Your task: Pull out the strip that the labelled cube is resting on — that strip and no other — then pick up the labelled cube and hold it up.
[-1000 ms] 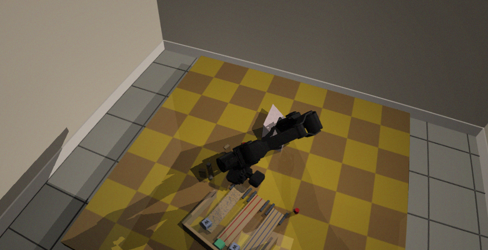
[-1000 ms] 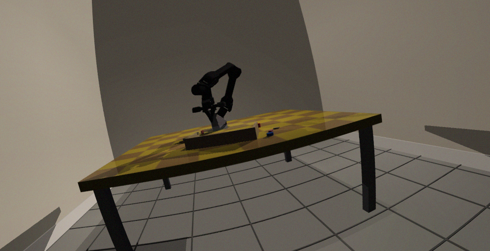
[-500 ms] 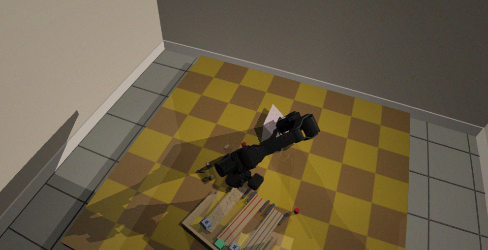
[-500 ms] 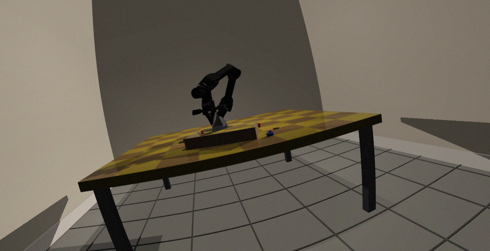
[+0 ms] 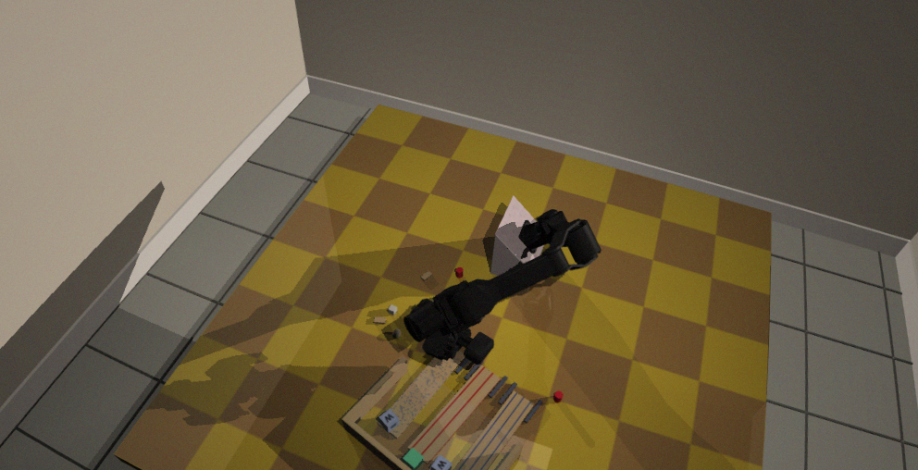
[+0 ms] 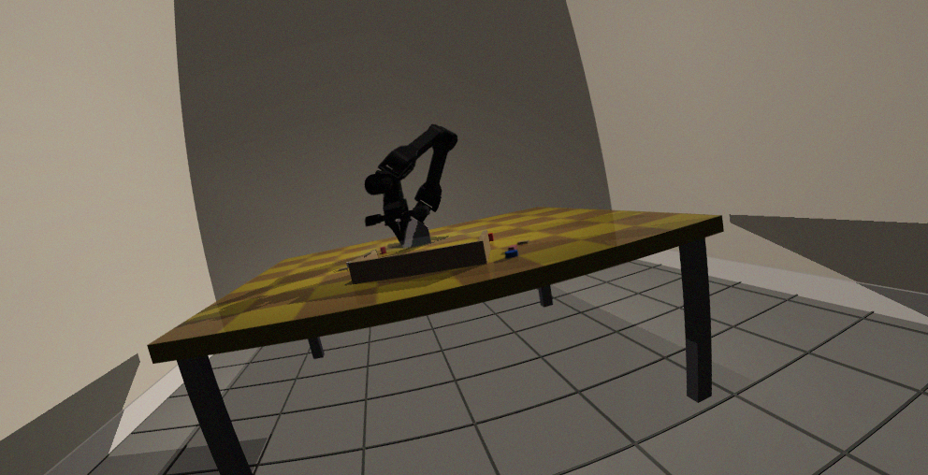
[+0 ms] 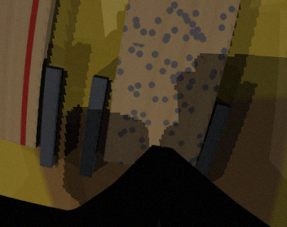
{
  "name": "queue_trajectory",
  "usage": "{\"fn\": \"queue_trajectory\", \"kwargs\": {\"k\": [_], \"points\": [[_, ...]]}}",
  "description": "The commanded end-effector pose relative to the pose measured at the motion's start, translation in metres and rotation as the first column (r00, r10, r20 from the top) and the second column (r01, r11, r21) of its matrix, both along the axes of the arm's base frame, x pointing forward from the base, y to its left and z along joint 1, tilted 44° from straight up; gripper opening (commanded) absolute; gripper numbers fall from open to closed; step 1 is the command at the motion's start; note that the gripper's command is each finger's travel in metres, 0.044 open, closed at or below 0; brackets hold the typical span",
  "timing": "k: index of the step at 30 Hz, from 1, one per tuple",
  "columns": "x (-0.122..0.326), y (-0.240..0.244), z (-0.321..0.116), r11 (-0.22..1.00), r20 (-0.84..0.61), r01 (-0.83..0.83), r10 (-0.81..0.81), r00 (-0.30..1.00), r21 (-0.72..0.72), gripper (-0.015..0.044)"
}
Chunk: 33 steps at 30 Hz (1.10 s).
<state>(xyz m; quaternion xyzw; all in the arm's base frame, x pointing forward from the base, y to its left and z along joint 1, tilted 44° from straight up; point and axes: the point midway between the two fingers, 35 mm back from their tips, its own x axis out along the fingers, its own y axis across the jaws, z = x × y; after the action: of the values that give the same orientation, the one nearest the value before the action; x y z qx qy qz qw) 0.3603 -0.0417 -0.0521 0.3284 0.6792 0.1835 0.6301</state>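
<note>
Top view: tray [image 5: 359, 420] and its strips run off the bottom picture edge; one lettered cube [image 5: 440, 463] cut by that edge.

Wrist view: claw [image 7: 156, 153] fingertips merge into one black mass, covering the dotted strip's [image 7: 172, 60] near end. Cubes out of frame.

Exterior view: tray wall [image 6: 414, 263] hides the strips and cubes. Small bits near the bench's near edge too small to identify.

Top cam high/oblique, ext low/far, wrist close-down; all share tray [image 5: 359, 417].
</note>
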Motion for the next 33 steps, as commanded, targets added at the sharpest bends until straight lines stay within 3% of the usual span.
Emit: {"fn": "queue_trajectory", "kwargs": {"k": [1, 33], "points": [[-0.002, 0.006, -0.008, 1.0, -0.012, 0.004, -0.004, 1.0, 0.009, 0.0], [-0.002, 0.025, -0.028, 1.0, -0.012, 0.004, -0.004, 1.0, 0.011, 0.0]]}}
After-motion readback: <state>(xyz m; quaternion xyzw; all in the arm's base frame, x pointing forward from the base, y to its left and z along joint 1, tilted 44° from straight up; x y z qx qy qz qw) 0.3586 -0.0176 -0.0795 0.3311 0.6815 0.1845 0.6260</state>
